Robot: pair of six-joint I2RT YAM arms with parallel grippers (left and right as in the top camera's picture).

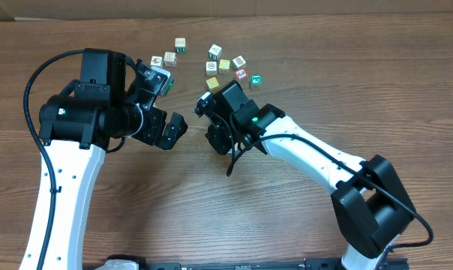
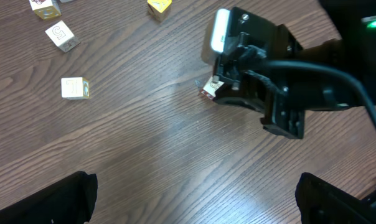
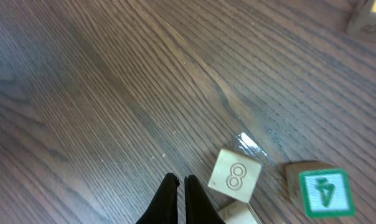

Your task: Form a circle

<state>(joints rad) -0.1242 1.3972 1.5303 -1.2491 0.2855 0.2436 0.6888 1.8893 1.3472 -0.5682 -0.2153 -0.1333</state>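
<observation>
Overhead: we find the cubes (image 1: pixel 224 65) clustered at the table's (image 1: pixel 324 45) far side, beyond the right gripper (image 1: pixel 215 140). Left wrist: left gripper (image 2: pixel 194 208) spread wide, empty. Right wrist: fingers (image 3: pixel 169 202) pressed together, holding nothing, near a green-faced cube (image 3: pixel 325 191).

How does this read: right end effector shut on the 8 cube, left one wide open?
Wrong on the grip. The right end effector is shut but empty; the right wrist view shows the 8 cube beside it. Left end effector wide open.

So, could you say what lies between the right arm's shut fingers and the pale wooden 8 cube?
Just bare brown wooden table; the right wrist view shows the fingers and pale wooden cube apart.
</observation>
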